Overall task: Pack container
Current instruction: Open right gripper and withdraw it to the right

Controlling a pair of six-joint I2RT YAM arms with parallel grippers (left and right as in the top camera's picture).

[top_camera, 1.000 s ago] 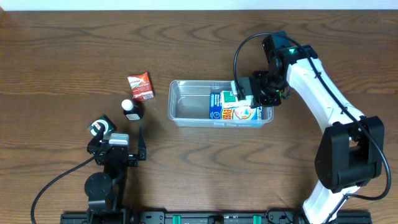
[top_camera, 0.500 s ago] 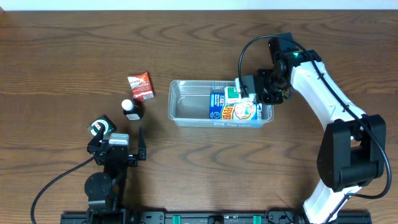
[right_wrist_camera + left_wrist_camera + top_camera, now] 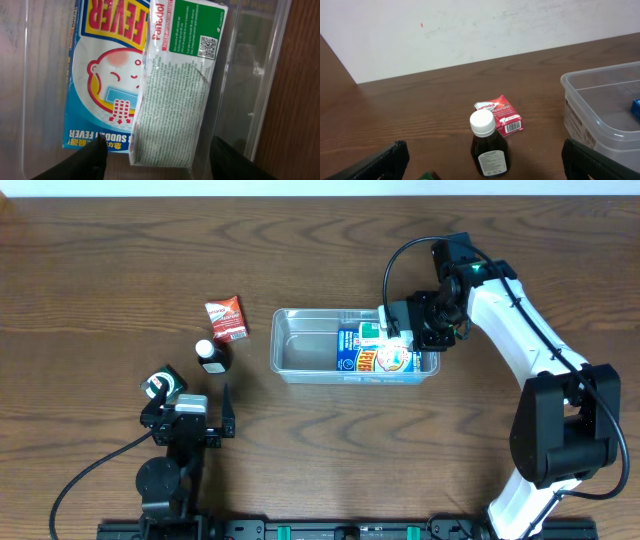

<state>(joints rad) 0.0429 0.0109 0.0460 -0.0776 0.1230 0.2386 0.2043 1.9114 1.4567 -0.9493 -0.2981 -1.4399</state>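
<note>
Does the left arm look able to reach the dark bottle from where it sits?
Probably yes: the bottle stands upright just ahead of the open left gripper, bare table between them; the red packet lies behind it.

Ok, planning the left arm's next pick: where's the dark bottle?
The dark bottle stands upright left of the container, below the red packet in the overhead view.

The clear plastic container (image 3: 300, 352) sits mid-tabletop (image 3: 100, 260), with a blue fever-patch box (image 3: 375, 362) and a green-and-white packet (image 3: 371, 334) at its right end, where the right claw (image 3: 392, 328) hovers. To its left, a red packet (image 3: 226, 319) and a white-capped dark bottle (image 3: 211, 356) sit close together.
</note>
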